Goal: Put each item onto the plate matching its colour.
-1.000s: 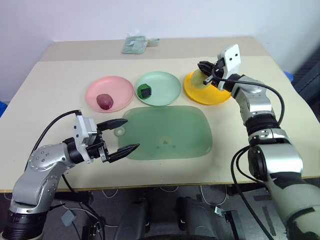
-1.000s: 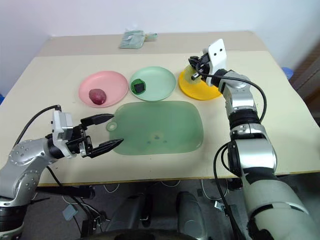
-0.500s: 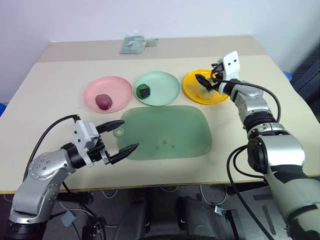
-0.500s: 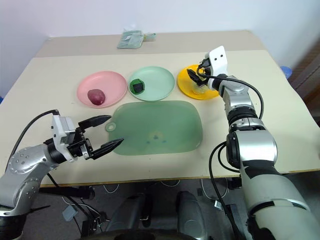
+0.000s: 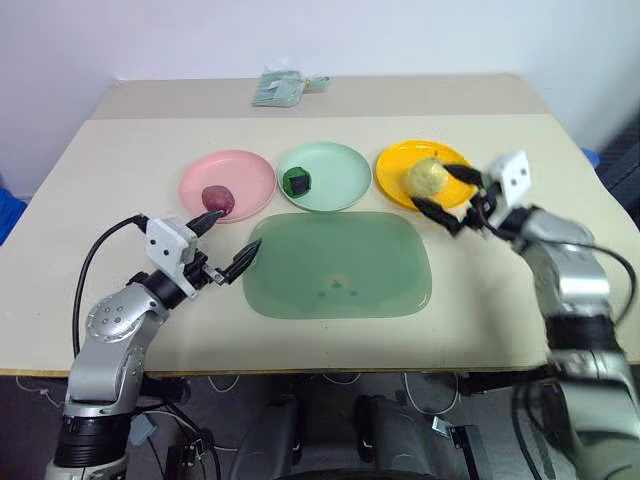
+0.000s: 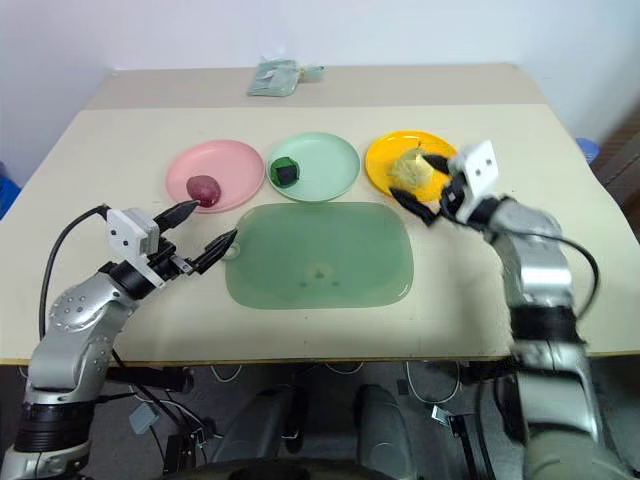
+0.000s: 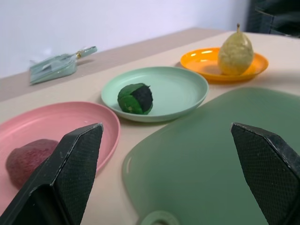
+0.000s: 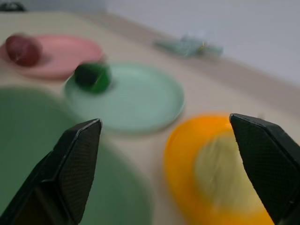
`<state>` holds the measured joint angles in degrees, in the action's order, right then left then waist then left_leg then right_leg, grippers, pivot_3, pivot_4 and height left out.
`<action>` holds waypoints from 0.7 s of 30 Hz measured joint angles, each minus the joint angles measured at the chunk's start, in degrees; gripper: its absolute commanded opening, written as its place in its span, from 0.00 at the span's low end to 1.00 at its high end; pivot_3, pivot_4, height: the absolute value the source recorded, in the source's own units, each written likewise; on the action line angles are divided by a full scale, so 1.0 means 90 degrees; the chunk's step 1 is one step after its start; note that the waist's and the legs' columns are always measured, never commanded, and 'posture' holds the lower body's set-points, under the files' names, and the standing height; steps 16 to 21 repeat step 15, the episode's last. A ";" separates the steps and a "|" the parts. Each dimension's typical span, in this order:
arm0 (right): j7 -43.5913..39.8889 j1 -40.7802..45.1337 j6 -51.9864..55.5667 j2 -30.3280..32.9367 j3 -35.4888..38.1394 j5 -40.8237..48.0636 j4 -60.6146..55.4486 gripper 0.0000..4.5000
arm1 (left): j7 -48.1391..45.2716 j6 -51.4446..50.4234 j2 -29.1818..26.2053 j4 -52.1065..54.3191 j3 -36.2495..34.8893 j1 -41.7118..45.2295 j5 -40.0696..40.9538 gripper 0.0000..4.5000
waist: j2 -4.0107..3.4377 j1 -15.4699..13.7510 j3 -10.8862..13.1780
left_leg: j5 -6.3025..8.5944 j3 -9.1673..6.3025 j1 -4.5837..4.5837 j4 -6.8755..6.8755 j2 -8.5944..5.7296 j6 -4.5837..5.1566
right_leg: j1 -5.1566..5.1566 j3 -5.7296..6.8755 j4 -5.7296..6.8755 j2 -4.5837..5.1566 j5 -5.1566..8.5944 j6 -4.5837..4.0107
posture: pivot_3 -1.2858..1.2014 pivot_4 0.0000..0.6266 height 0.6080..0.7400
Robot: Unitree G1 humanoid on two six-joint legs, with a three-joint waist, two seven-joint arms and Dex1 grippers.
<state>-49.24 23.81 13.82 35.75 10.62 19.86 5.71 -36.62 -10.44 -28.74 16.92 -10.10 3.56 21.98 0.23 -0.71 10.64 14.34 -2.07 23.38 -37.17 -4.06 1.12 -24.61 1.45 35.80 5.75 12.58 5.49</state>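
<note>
Three round plates in a row across the middle of the beige table, nearer its far edge than its near one. Toward the left edge, pale pink plate carrying dark red-purple lump on its near side. In the centre, mint green plate with dark green blocky ball resting on its left part. Toward the right edge, orange-yellow plate bearing pale yellow pear, upright, stem up, seen plainly from the left wrist.

Just in front of the plates, large green mat, rounded rectangle, lying flat with nothing on it, a small hole at its left corner.

Left gripper spread wide and holding nothing, hovering low at the mat's left edge; one finger tip reaching toward the pink plate beside the lump, the other over the mat's corner.

Right gripper likewise wide apart and empty, poised at the near right rim of the orange-yellow plate, fingers flanking the pear's near side without gripping it; whether a fingertip touches the fruit cannot be told.

Near the table's far edge, small pale green packet lying flat, well apart from the plates.
</note>
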 measured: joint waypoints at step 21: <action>0.0861 -0.2256 0.1675 0.0359 0.1188 0.0998 -0.2434 0.99 | -0.0317 -0.0473 -0.0394 0.0367 -0.0485 -0.0553 0.0732 1.00 | 0.0001 -0.0011 -0.0002 | 0.0002 0.0002 0.0000 -0.0011 0.0009 0.0005 | 0.0022 -0.0001 -0.0041 -0.0007 0.0013 -0.0020 | 0.52 0.24 1.00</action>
